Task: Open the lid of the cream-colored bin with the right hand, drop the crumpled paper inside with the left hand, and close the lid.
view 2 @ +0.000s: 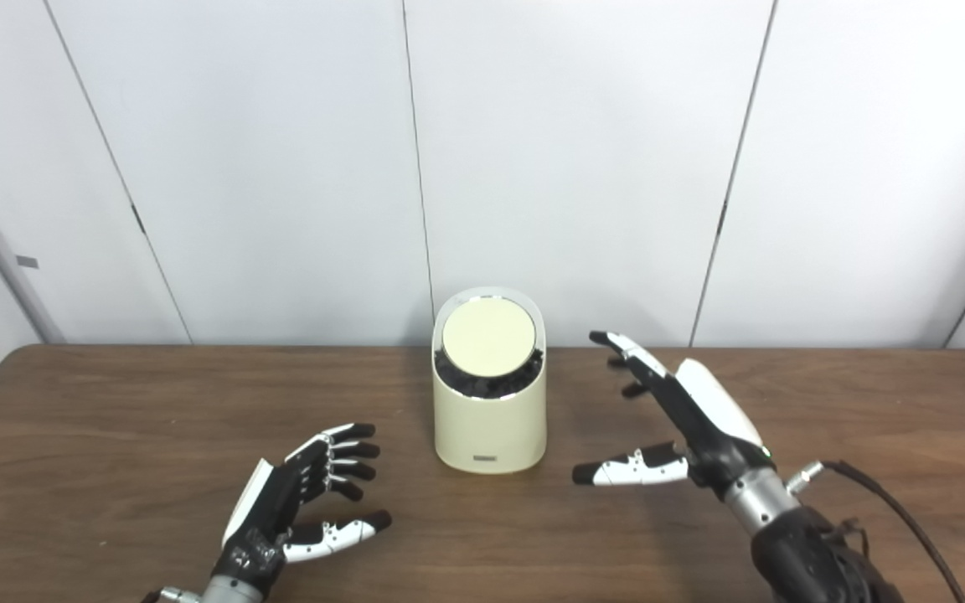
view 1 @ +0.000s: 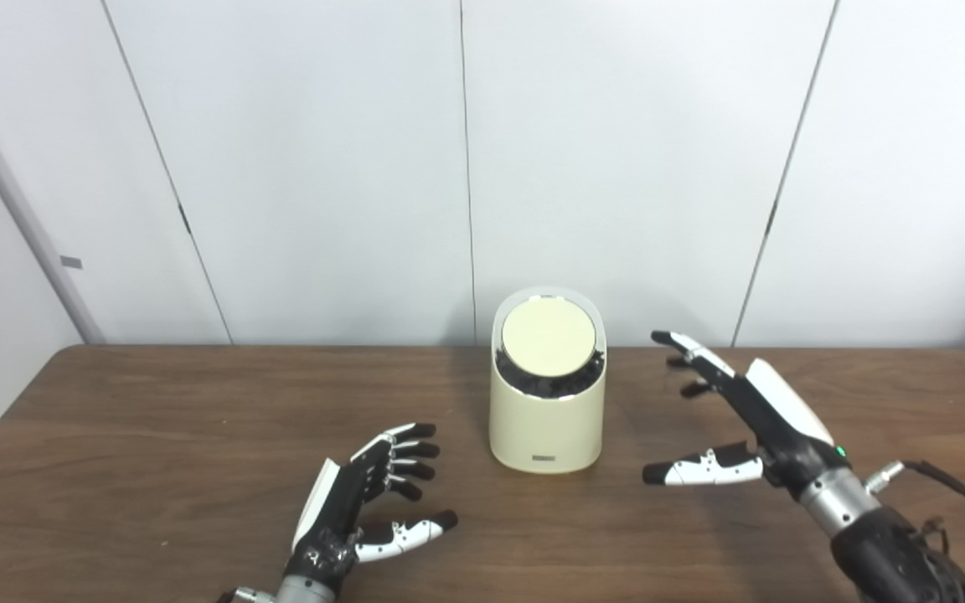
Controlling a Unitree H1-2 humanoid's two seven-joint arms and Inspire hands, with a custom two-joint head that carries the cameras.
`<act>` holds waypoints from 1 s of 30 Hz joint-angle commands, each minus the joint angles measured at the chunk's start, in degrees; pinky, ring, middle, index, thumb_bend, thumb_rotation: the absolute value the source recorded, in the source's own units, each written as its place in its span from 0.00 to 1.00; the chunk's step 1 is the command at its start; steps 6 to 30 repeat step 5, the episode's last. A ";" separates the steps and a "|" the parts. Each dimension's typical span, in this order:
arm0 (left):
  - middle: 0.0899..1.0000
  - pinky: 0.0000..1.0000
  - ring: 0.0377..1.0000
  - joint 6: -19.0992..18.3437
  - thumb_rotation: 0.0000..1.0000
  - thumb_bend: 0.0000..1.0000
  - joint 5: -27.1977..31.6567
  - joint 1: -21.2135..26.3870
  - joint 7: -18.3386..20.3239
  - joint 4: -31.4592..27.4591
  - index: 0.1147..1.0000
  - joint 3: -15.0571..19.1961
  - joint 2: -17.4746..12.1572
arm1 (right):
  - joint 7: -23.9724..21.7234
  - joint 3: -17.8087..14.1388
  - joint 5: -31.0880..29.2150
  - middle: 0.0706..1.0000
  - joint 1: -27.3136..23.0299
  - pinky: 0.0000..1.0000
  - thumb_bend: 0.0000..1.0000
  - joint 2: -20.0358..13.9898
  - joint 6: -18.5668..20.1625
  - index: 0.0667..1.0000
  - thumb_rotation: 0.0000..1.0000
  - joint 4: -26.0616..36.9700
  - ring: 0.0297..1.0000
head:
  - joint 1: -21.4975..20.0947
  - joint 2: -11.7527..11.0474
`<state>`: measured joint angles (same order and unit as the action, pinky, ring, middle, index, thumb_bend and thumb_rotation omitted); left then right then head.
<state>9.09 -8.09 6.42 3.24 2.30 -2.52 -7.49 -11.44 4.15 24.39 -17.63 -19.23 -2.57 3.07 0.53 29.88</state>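
Note:
A cream-colored bin point(view 1: 546, 419) stands on the brown table, slightly right of centre near the back. Its round lid point(view 1: 548, 336) lies tilted toward me inside a shiny rim, with a dark gap below it. My right hand point(view 1: 742, 419) hovers to the right of the bin, open, fingers stretched toward the back and thumb pointing at the bin. My left hand point(view 1: 374, 494) hovers low at the front left of the bin, open with fingers spread and nothing in it. No crumpled paper shows in either view.
The wooden table point(view 1: 156, 435) runs the full width, its back edge against a white panelled wall point(view 1: 323, 167). A black cable point(view 1: 960, 494) trails from my right wrist at the lower right.

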 commanded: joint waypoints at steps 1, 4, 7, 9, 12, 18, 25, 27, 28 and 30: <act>0.71 0.57 0.65 1.75 0.00 0.69 0.46 1.83 -0.24 -1.92 0.77 0.41 -0.39 | 1.64 -0.84 -0.74 0.92 -0.15 0.69 0.83 -0.02 -0.57 0.94 0.43 1.47 0.82 | 0.03 0.04; 0.71 0.56 0.65 2.24 0.00 0.69 0.17 1.94 -0.49 -1.72 0.77 0.42 -0.43 | 2.63 -0.76 -0.85 0.91 1.78 0.66 0.83 0.82 0.11 0.94 0.44 1.78 0.82 | 0.03 0.04; 0.71 0.56 0.64 2.37 0.00 0.69 0.18 2.00 -0.51 -1.59 0.77 0.43 -0.45 | 3.08 -0.81 -1.10 0.91 2.34 0.65 0.82 1.31 0.03 0.93 0.42 1.78 0.81 | -0.20 -0.28; 0.71 0.56 0.64 2.37 0.00 0.69 0.18 2.00 -0.51 -1.59 0.77 0.43 -0.45 | 3.08 -0.81 -1.10 0.91 2.34 0.65 0.82 1.31 0.03 0.93 0.42 1.78 0.81 | -0.20 -0.28; 0.71 0.56 0.64 2.37 0.00 0.69 0.18 2.00 -0.51 -1.59 0.77 0.43 -0.45 | 3.08 -0.81 -1.10 0.91 2.34 0.65 0.82 1.31 0.03 0.93 0.42 1.78 0.81 | -0.20 -0.28; 0.71 0.56 0.64 2.37 0.00 0.69 0.18 2.00 -0.51 -1.59 0.77 0.43 -0.45 | 3.08 -0.81 -1.10 0.91 2.34 0.65 0.82 1.31 0.03 0.93 0.42 1.78 0.81 | -0.20 -0.28; 0.71 0.56 0.64 2.37 0.00 0.69 0.18 2.00 -0.51 -1.59 0.77 0.43 -0.45 | 3.08 -0.81 -1.10 0.91 2.34 0.65 0.82 1.31 0.03 0.93 0.42 1.78 0.81 | -0.20 -0.28; 0.71 0.56 0.64 2.37 0.00 0.69 0.18 2.00 -0.51 -1.59 0.77 0.43 -0.45 | 3.08 -0.81 -1.10 0.91 2.34 0.65 0.82 1.31 0.03 0.93 0.42 1.78 0.81 | -0.20 -0.28; 0.71 0.56 0.64 2.37 0.00 0.69 0.18 2.00 -0.51 -1.59 0.77 0.43 -0.45 | 3.08 -0.81 -1.10 0.91 2.34 0.65 0.82 1.31 0.03 0.93 0.42 1.78 0.81 | -0.20 -0.28; 0.71 0.56 0.64 2.37 0.00 0.69 0.18 2.00 -0.51 -1.59 0.77 0.43 -0.45 | 3.08 -0.81 -1.10 0.91 2.34 0.65 0.82 1.31 0.03 0.93 0.42 1.78 0.81 | -0.20 -0.28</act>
